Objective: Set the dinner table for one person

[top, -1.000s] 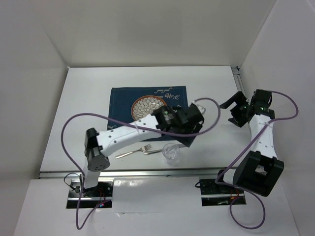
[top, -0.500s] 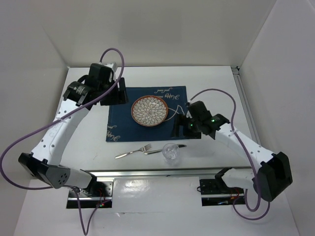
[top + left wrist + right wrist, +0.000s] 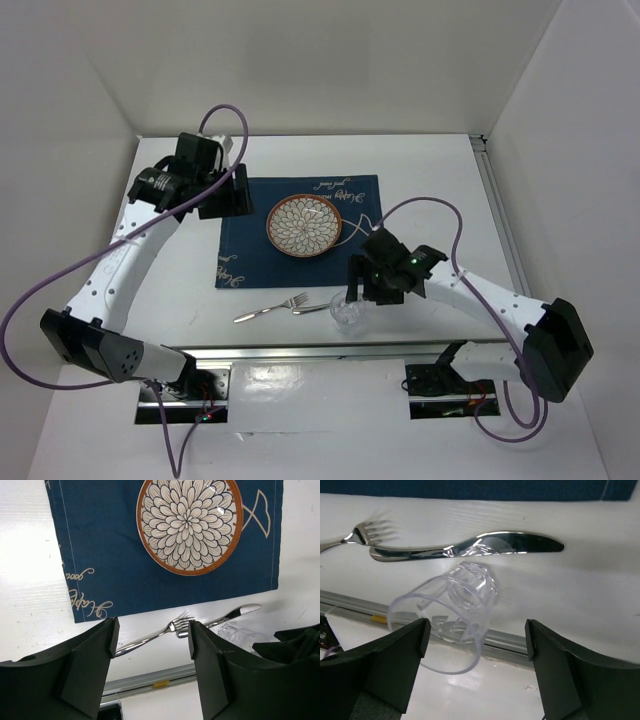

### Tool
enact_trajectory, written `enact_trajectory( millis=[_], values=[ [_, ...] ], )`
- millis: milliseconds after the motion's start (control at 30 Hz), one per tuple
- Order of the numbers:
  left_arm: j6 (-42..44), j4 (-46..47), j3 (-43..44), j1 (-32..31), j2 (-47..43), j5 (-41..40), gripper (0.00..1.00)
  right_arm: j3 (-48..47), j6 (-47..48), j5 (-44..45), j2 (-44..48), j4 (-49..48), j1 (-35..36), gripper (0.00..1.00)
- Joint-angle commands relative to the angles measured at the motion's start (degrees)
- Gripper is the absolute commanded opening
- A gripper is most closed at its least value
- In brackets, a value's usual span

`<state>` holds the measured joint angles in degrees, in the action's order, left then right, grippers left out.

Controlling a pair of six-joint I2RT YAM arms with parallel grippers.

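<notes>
White walls are enclosing the white surface, which is filling the middle of the top view and carrying a navy placemat with a patterned plate on it, while a fork and a knife are lying end to end on the bare strip between placemat and near rail. The right gripper is hanging low with its fingers spread wide, and an upright clear glass is standing between them, just beside the knife. The left gripper is hovering over the far left corner of the placemat, its fingers released and holding nothing.
</notes>
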<state>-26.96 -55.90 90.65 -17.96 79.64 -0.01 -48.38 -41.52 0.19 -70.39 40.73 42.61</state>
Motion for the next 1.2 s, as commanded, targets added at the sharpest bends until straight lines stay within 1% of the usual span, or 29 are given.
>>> enact_trajectory(
  millis=[0, 100, 200, 233, 267, 367, 433, 467, 500, 533, 667, 700, 733, 767, 800, 833, 867, 967, 1000, 1067, 1100, 1133, 1167],
  values=[
    [1.2, 1.8, -1.2, 0.3, -1.5, 2.1, 0.74, 2.0, -3.3, 1.6, 3.3, 1.7, 0.5, 0.86],
    [1.2, 2.3, -1.7, 0.8, -1.5, 2.6, 0.74, 3.9, -4.0, 1.6, 4.8, 2.2, 1.1, 0.83],
    [1.2, 2.9, -2.3, 0.8, -1.5, 3.3, 0.74, 5.1, -5.3, 1.0, 6.2, 2.2, 1.6, 0.71],
    [1.2, 2.9, -2.3, 0.8, -1.5, 3.3, 0.74, 5.1, -5.3, 1.0, 6.2, 1.5, 1.6, 0.66],
    [1.2, 2.9, -2.3, 0.8, -1.5, 3.3, 0.74, 5.1, -5.3, 1.0, 6.2, 1.5, 2.1, 0.51],
    [1.2, 2.9, -2.3, 0.8, -1.0, 3.3, 0.74, 3.7, -5.3, 2.3, 5.4, 1.5, 2.6, 0.32],
    [1.2, 2.9, -2.3, 0.8, -1.0, 2.7, 0.74, 2.2, -4.7, 3.2, 3.9, 2.4, 2.7, 0.24],
    [0.6, 2.9, -2.3, 0.8, -1.0, 2.0, 0.74, 0.3, -4.7, 4.8, 3.9, 3.3, 3.3, 0.17],
    [0.6, 2.9, -2.3, 0.8, -1.0, 2.0, 0.75, -0.9, -4.7, 5.5, 3.9, 5.4, 3.3, 0.02],
    [0.6, 2.9, -2.3, 0.8, -1.0, 2.0, 0.75, -2.2, -4.7, 6.3, 3.9, 6.6, 3.3, 0.00],
    [0.1, 3.5, -2.9, 1.3, -2.7, 2.0, 0.75, -10.6, -2.3, 12.7, 3.9, 11.3, 3.3, 0.00],
    [0.1, 3.5, -3.5, 1.9, -2.7, 2.0, 0.75, -14.6, -1.3, 13.4, 3.9, 11.3, 1.6, 0.00],
    [-0.5, 3.5, -3.6, 1.9, -2.7, 1.5, 0.75, -16.6, -0.1, 13.4, 2.0, 10.8, 0.1, 0.00],
    [-1.2, 3.5, -3.6, 1.9, -2.7, 1.5, 0.80, -18.5, 1.2, 14.0, 0.5, 10.0, -1.6, 0.00],
    [-1.8, 3.5, -4.7, 1.9, -3.3, 1.5, 0.83, -22.3, 3.9, 14.0, -1.2, 8.9, -5.9, 0.00],
    [-1.8, 3.5, -5.3, 1.9, -3.3, 1.5, 0.85, -24.4, 5.2, 12.9, -5.5, 6.8, -8.1, 0.00],
    [-2.7, 3.5, -6.7, 1.9, -3.9, 1.5, 0.85, -28.4, 7.0, 12.0, -8.0, 5.9, -12.3, 0.00],
    [-3.3, 4.1, -9.6, 1.9, -6.6, 1.5, 0.85, -34.6, 9.1, 9.1, -17.9, 1.5, -18.2, 0.00],
    [-3.3, 4.1, -11.5, 1.3, -7.1, 1.5, 0.84, -38.6, 9.6, 7.5, -22.7, -0.3, -21.0, 0.00],
    [-4.1, 4.1, -13.5, 0.5, -7.7, 1.5, 0.84, -43.0, 10.6, 6.7, -27.8, -0.8, -23.2, 0.00],
    [-4.1, 4.1, -15.0, -0.4, -8.4, 1.5, 0.83, -47.7, 11.2, 6.7, -30.1, -0.8, -24.8, 0.00],
    [-4.8, 4.7, -15.8, -1.6, -9.1, 0.8, 0.83, -50.0, 11.8, 6.7, -32.5, -0.8, -25.4, 0.00],
    [-4.9, 4.7, -16.4, -1.6, -9.1, 0.8, 0.83, -52.1, 11.8, 6.1, -36.6, -0.8, -25.9, 0.00]
  ],
)
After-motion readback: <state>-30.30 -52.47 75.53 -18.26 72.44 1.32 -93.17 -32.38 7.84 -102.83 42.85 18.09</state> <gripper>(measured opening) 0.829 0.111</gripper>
